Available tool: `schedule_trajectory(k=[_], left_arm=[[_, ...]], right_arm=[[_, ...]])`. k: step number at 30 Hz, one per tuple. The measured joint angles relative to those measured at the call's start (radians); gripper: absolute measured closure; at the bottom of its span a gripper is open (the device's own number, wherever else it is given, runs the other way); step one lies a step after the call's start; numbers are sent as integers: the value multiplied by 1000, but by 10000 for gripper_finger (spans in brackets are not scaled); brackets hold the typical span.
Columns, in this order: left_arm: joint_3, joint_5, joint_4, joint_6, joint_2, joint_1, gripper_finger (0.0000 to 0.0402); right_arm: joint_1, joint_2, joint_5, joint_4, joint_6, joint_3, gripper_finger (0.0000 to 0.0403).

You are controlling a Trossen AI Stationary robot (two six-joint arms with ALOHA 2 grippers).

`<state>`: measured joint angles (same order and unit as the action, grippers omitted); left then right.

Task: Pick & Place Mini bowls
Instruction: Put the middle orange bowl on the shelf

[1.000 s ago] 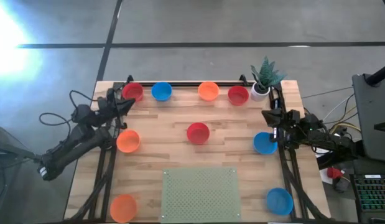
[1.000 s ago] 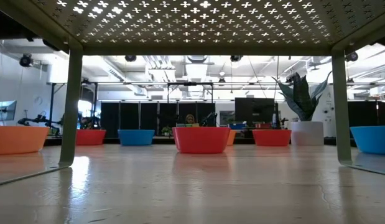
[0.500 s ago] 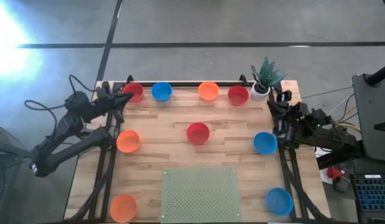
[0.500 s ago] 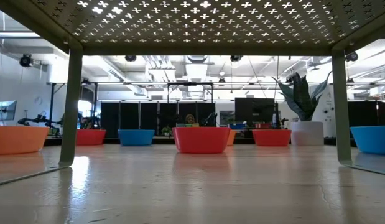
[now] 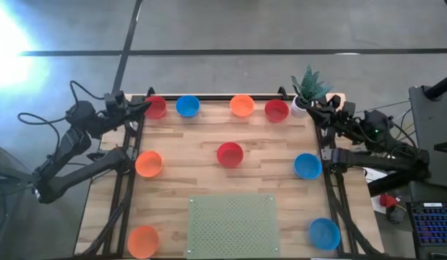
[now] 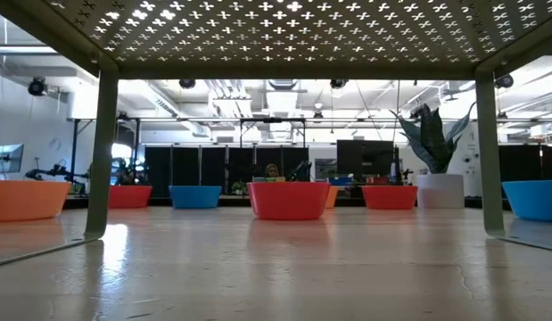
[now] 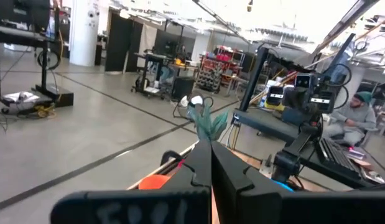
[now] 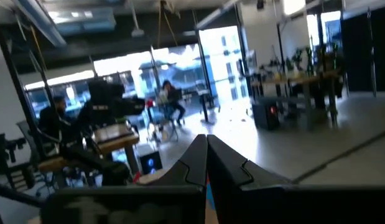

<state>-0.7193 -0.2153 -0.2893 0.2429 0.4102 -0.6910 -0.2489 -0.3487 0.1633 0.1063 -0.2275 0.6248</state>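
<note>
High view: nine bowls lie spread on the table [image 5: 180, 170], three of each colour. Along the far edge run a red bowl [image 5: 155, 107] at the left corner, a blue one [image 5: 187, 106], an orange one [image 5: 242, 105] and a second red [image 5: 276, 110], beside a white pot [image 5: 302, 106] with a plant at the right corner. A third red bowl [image 5: 229, 154] sits mid-table. An orange bowl [image 5: 148, 164] is at the left edge and another [image 5: 143, 239] at the near left corner; a blue bowl [image 5: 307, 165] is at the right edge and the last blue [image 5: 324, 232] at the near right corner. A perforated green plate [image 5: 232, 225] lies at the near edge. The left gripper [image 5: 141, 109] hangs at the far left corner just beside the red bowl, jaws clenched on nothing. The right gripper [image 5: 315, 105] is near the pot, likewise clenched and empty.

Low view: seven bowls line up across the table, glossy, thin-walled and shallow. I judge them light, stiff and slippery, best pinched over the rim, one finger inside.

Left wrist view: closed fingers [image 7: 208, 163] point across the table; the plant and something orange show past them.

Right wrist view: fingers [image 8: 204, 155] pressed together, the room beyond.
</note>
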Motion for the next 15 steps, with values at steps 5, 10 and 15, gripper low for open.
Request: schedule_trajectory(k=[5, 10, 15], left_arm=[[-13, 10, -89, 65, 57, 0, 402], [-74, 57, -305, 73, 152, 0, 402], [-139, 109, -484, 99, 236, 0, 402]], right_arm=[[0, -95, -2, 78, -7, 91, 394], [0, -165, -3, 102, -8, 156, 394], [0, -196, -4, 129, -9, 192, 394]])
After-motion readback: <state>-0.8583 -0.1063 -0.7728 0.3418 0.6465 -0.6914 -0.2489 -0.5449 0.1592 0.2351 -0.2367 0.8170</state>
